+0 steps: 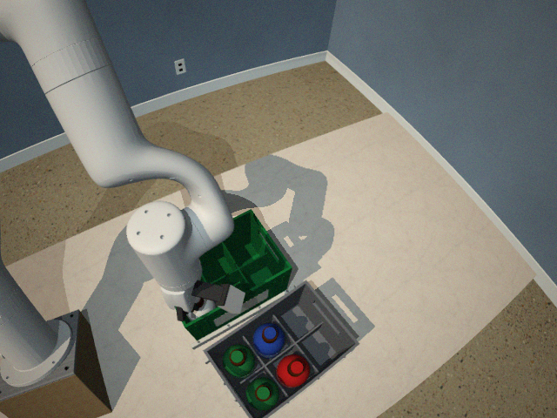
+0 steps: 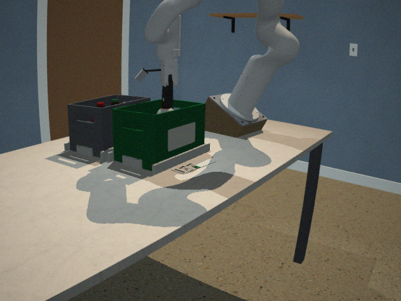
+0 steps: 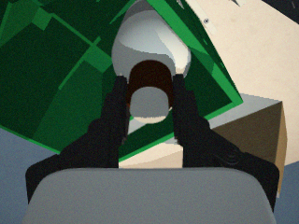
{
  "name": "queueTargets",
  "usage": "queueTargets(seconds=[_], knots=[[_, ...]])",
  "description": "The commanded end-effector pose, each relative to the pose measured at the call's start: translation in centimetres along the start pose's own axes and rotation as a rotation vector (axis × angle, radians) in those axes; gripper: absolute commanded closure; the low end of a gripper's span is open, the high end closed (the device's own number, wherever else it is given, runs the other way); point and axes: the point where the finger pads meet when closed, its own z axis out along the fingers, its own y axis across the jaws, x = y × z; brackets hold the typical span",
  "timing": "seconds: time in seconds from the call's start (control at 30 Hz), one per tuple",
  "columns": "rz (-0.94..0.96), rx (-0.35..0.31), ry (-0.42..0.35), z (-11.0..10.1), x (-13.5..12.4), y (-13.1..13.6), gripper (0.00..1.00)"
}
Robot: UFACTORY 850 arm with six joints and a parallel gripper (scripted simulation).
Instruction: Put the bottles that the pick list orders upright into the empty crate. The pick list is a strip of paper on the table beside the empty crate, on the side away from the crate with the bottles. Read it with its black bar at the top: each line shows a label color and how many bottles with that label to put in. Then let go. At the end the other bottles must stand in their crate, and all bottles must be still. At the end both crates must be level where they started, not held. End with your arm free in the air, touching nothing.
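Note:
My gripper (image 3: 150,89) is shut on the dark-capped neck of a whitish bottle (image 3: 151,47), which hangs upright inside the corner compartment of the green crate (image 1: 244,265) nearest the robot base. In the exterior view the gripper (image 2: 167,97) reaches down to the crate rim and only the bottle's shoulder (image 2: 165,110) shows above it. The bottle's label colour is hidden. The grey crate (image 1: 283,349) holds two green bottles (image 1: 237,358) (image 1: 262,393), a blue bottle (image 1: 268,337) and a red bottle (image 1: 293,369), all upright. The pick list (image 2: 189,167) lies beside the green crate; its lines are too small to read.
The robot base (image 2: 236,118) stands on a brown block behind the green crate. The two crates stand side by side, almost touching. The other green crate compartments look empty. The table edge runs close in front of the pick list.

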Motion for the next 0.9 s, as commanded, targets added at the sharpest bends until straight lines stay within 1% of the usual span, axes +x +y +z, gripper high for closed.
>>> queueTargets(seconds=[0.0,0.87], knots=[[0.0,0.0,0.002,0.2,0.1,0.0,1.0],[0.0,0.0,0.002,1.3,0.1,0.0,1.0]])
